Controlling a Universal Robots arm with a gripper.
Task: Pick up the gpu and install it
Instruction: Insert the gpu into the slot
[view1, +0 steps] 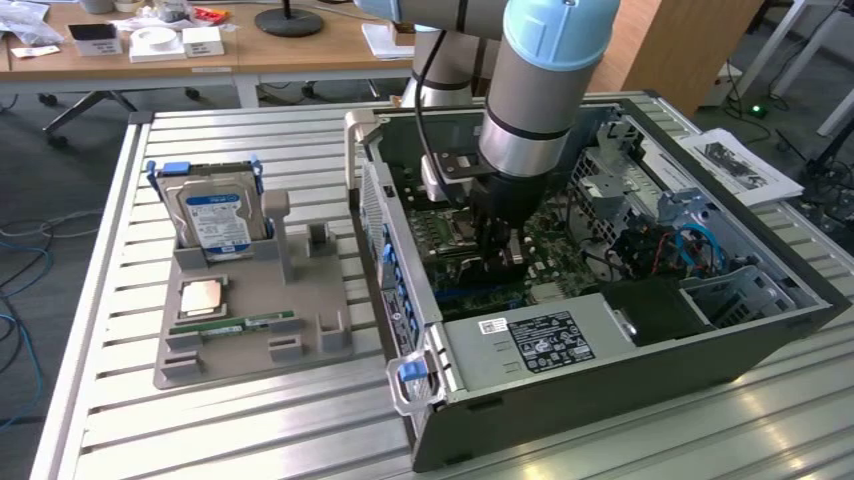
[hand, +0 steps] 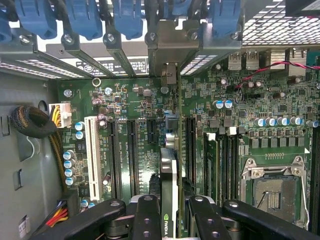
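Pincer (hand: 170, 212) around NVIDIA-marked gpu (hand: 169, 175)

Even daylight – soft shadows, wrist foreground blurred.

The gpu (hand: 170, 190) stands edge-on, its faces hidden; in the exterior view the arm (view1: 534, 90) covers the motherboard's centre.
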